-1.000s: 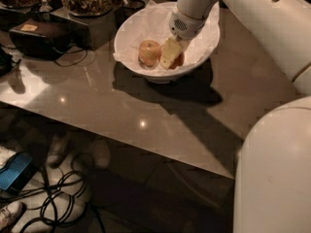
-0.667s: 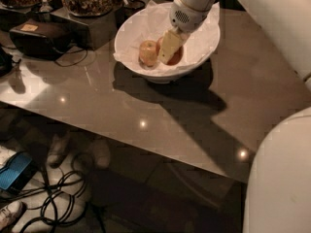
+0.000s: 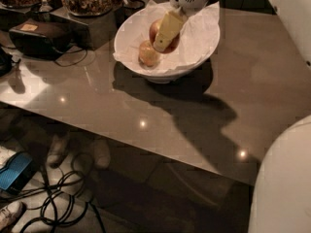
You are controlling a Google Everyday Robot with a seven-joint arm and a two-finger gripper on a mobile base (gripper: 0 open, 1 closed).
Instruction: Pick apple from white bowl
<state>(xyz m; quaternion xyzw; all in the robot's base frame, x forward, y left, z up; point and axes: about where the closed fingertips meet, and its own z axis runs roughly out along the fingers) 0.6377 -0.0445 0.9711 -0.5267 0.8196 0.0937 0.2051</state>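
Gripping apple (image 3: 154, 31), hand (image 3: 163, 41) low inside white bowl (image 3: 197, 57).

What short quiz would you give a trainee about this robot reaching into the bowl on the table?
1. True or false: the white bowl holds two apples.
2. Where is the end effector? A) over the bowl, against the red apple; B) beside the dark containers; C) under the table.
3. Fill in: the paler apple lies on crumpled white ____.
Key: 1 true; 2 A; 3 paper.
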